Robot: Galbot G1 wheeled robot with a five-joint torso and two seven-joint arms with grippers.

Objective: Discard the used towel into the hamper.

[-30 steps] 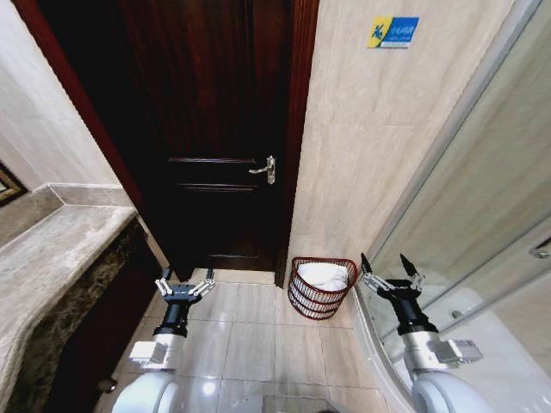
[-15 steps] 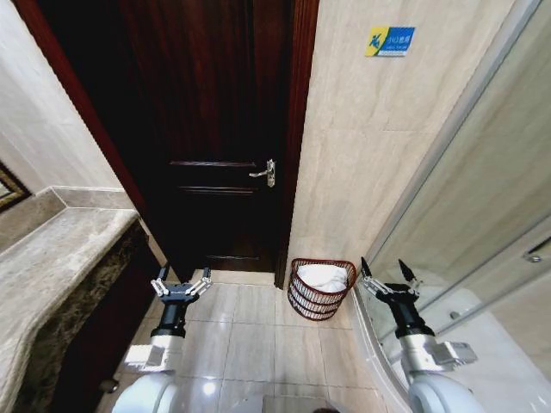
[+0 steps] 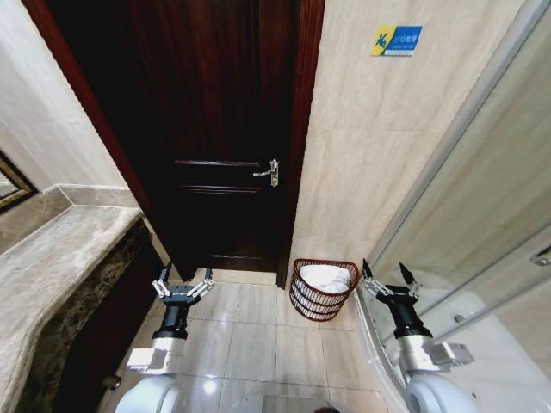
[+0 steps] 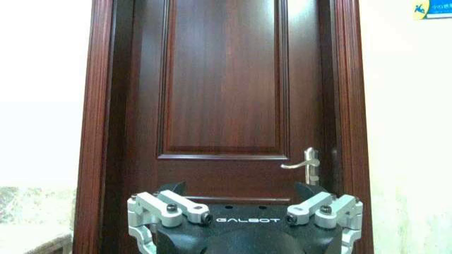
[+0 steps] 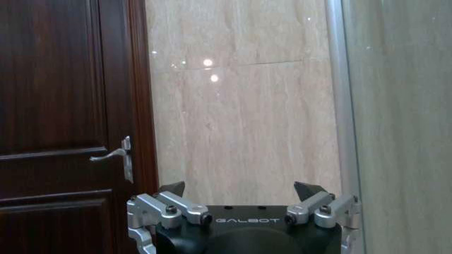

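Note:
The hamper (image 3: 322, 290), a small round red-brown wire basket, stands on the tiled floor against the wall right of the door. A white towel (image 3: 325, 275) lies bunched inside it. My left gripper (image 3: 182, 280) hangs open and empty over the floor in front of the door, well left of the hamper. My right gripper (image 3: 387, 275) is open and empty just right of the hamper, beside the glass shower wall. The left gripper (image 4: 240, 191) faces the dark door and the right gripper (image 5: 240, 189) faces the beige tile wall.
A dark wooden door (image 3: 225, 138) with a metal handle (image 3: 267, 172) fills the middle. A marble counter (image 3: 52, 258) runs along the left. A glass shower enclosure (image 3: 482, 224) stands at the right. Light floor tiles (image 3: 250, 335) lie between the arms.
The whole picture has shifted slightly, so the camera moved. Both grippers stay open and empty, and the towel still lies in the hamper.

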